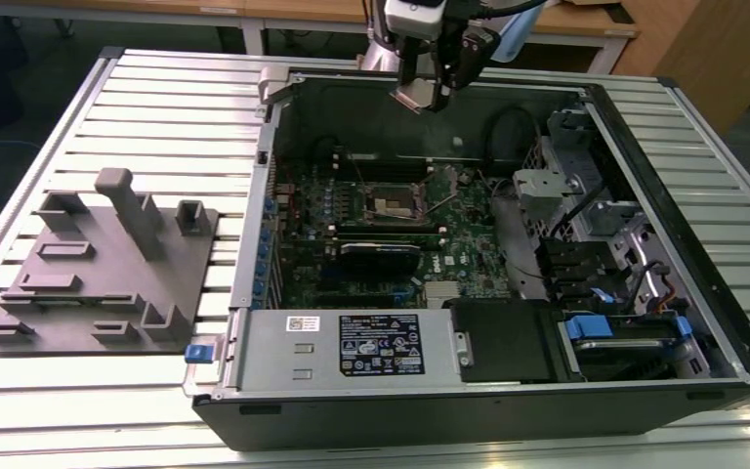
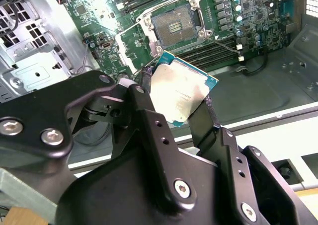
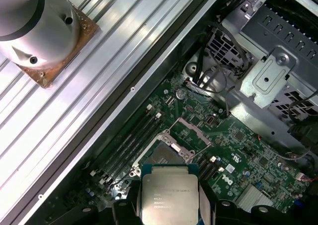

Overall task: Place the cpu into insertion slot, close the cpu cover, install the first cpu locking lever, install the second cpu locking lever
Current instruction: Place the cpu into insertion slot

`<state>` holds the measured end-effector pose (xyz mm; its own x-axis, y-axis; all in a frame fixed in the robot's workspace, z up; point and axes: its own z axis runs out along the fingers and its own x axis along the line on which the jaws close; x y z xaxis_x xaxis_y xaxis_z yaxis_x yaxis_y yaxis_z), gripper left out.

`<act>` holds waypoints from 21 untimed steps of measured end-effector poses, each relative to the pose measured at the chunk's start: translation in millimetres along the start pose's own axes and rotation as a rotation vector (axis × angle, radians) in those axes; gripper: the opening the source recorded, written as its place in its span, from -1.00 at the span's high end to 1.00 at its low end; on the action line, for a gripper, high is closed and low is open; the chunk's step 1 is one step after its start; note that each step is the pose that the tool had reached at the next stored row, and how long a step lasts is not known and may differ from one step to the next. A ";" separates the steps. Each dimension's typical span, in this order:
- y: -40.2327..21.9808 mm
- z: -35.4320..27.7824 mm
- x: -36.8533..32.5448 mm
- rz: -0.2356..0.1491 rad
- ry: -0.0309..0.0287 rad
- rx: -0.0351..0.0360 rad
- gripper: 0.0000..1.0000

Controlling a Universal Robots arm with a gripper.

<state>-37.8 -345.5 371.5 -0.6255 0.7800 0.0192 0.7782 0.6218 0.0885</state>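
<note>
End effector (image 2: 176, 103), cpu (image 2: 184, 88) clamped between its jaws

The cpu (image 2: 181, 93), in the hand (image 2: 176, 103), hangs apart from the insertion slot (image 2: 175, 25).

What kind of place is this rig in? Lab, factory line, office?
Probably a robotics lab or test cell: an open desktop computer case sits on a slatted metal table, a grey fixture plate beside it, wooden desks behind. The tool holds the cpu.
</note>
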 end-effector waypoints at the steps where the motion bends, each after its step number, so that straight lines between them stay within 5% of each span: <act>1: 0.0 0.0 0.0 0.000 0.0000 0.0000 -0.08; 15: 0.0 0.1 0.0 0.009 -0.0008 -0.0002 -0.08; 21: -0.1 1.1 0.0 0.101 -0.0091 -0.0018 -0.08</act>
<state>-37.8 -345.5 370.4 -0.5434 0.8393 0.0190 0.8371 0.5399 0.0884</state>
